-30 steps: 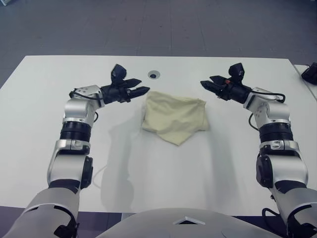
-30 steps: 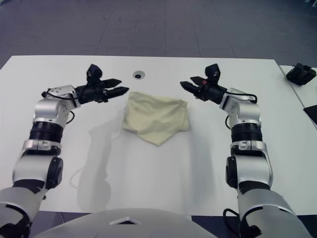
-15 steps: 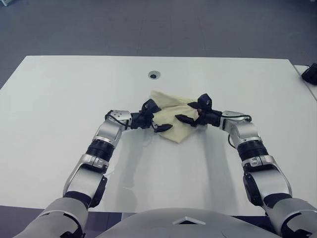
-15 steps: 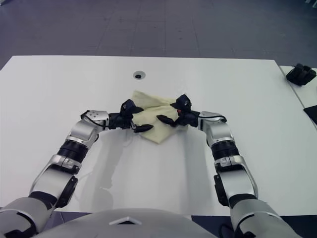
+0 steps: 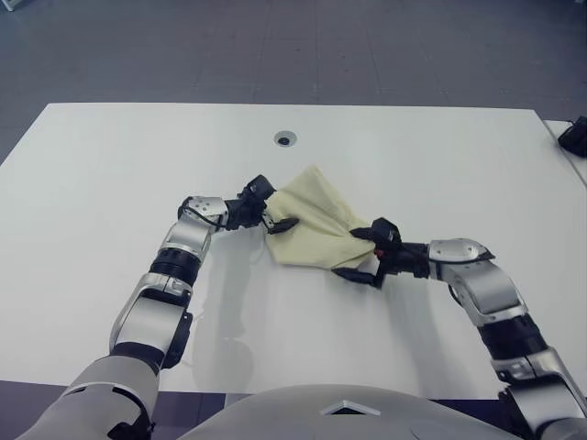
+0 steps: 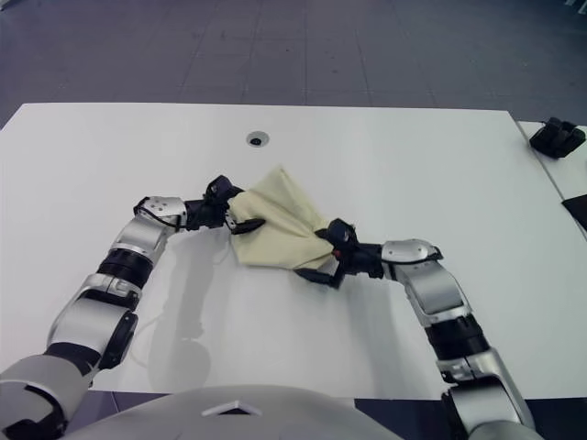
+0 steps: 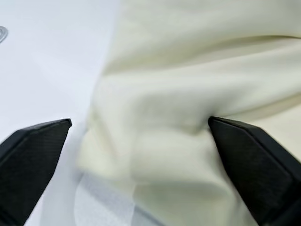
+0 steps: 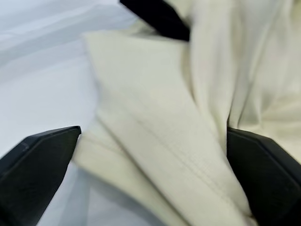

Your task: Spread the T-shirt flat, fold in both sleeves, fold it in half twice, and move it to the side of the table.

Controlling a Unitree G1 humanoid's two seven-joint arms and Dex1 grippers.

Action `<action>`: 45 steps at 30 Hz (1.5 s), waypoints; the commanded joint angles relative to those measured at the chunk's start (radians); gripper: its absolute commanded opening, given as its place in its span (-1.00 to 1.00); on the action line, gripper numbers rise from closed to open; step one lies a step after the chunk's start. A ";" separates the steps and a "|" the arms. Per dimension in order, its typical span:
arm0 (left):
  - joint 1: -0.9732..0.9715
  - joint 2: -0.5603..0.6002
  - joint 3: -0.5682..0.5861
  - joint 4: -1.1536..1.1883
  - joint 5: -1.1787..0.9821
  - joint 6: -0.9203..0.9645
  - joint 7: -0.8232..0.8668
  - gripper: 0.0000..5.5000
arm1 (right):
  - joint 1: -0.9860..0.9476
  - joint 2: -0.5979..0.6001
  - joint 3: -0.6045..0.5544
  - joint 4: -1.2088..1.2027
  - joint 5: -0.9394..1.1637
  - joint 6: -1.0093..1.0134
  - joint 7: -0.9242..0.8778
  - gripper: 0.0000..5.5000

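A cream T-shirt (image 5: 312,218) lies bunched in a rough diamond at the middle of the white table (image 5: 110,165). My left gripper (image 5: 277,216) is at the shirt's left edge, open, with its fingertips (image 7: 42,141) set wide on either side of a fold of cloth (image 7: 160,108). At the shirt's near right corner my right gripper (image 5: 359,254) is also open, and the hem (image 8: 155,122) lies between its fingertips (image 8: 47,150). Both grippers press low on the tabletop.
A round cable hole (image 5: 285,138) sits in the table behind the shirt. A black object (image 5: 575,135) rests on a neighbouring surface at the far right. Bare tabletop lies to the left, right and front of the shirt.
Both grippers came down from either side onto the shirt. The right one then drew back toward the near right, the left stayed at the left edge, and the shirt stretched into a diamond.
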 commanded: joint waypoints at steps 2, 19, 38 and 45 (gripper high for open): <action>-0.025 0.010 0.047 -0.075 -0.027 0.024 -0.012 0.96 | 0.001 -0.003 -0.033 -0.087 0.044 0.110 -0.058 0.96; 0.290 0.097 0.190 -0.643 -0.112 0.347 0.207 0.96 | -0.176 0.207 -0.071 -0.054 0.141 0.077 -0.216 0.96; 0.231 0.109 0.255 -0.558 -0.108 0.326 0.312 0.96 | 0.091 0.210 -0.232 0.618 -0.159 -0.404 -0.609 0.96; 0.267 0.104 0.248 -0.608 -0.119 0.343 0.330 0.96 | 0.097 0.024 -0.423 0.856 -0.121 -0.519 -0.617 0.96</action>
